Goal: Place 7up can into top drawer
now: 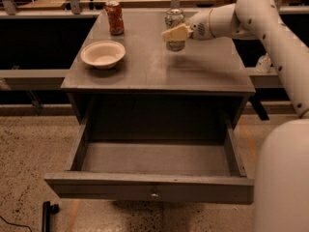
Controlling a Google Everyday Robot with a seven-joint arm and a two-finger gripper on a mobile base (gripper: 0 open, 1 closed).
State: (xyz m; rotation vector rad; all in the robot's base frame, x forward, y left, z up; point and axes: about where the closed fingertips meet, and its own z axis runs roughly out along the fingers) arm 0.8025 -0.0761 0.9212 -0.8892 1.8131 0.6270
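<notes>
The 7up can [174, 17] is held upright in the air above the table, the claw [174, 33] across its near side at mid-height, the open top drawer [149, 190] lying below.

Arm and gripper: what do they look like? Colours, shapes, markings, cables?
The arm is glossy white, made of thick rounded segments dotted with small dark holes; no loose cables show. The gripper, at the 7up can over the back of the tabletop, has flat cream-yellow fingers on a white wrist housing. A bulky white shell fills the lower right.
</notes>
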